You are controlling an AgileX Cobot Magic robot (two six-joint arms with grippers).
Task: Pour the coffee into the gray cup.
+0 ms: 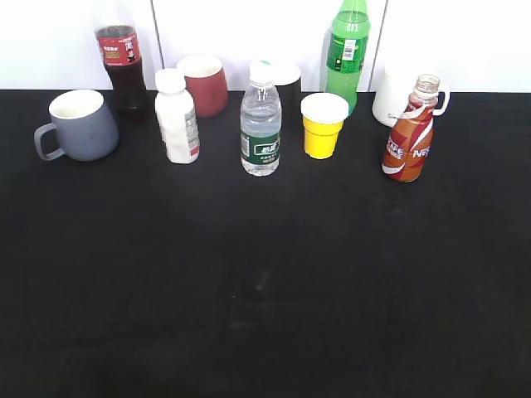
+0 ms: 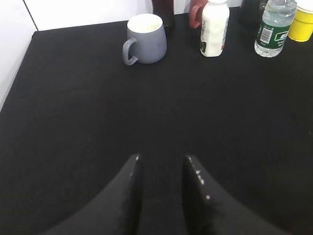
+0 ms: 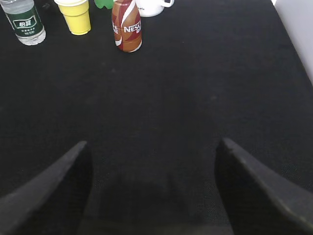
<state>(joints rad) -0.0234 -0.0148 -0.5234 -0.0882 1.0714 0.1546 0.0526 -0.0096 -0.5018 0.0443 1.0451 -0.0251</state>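
Observation:
The coffee bottle [image 1: 410, 137] is small, curvy and brown-orange with a white swoosh. It stands uncapped at the right of the black table and shows in the right wrist view [image 3: 126, 27]. The gray cup [image 1: 80, 125] stands at the far left with its handle to the left, and shows in the left wrist view [image 2: 145, 39]. My left gripper [image 2: 161, 159] is open with a narrow gap, empty, well short of the cup. My right gripper [image 3: 152, 147] is wide open and empty, well short of the bottle. Neither gripper shows in the exterior view.
In the back row stand a cola bottle [image 1: 121, 62], a dark red cup [image 1: 204, 84], a white bottle [image 1: 177, 117], a water bottle [image 1: 260, 124], a yellow cup [image 1: 323, 125], a green bottle [image 1: 348, 51] and a white mug [image 1: 396, 95]. A white wall rises behind.

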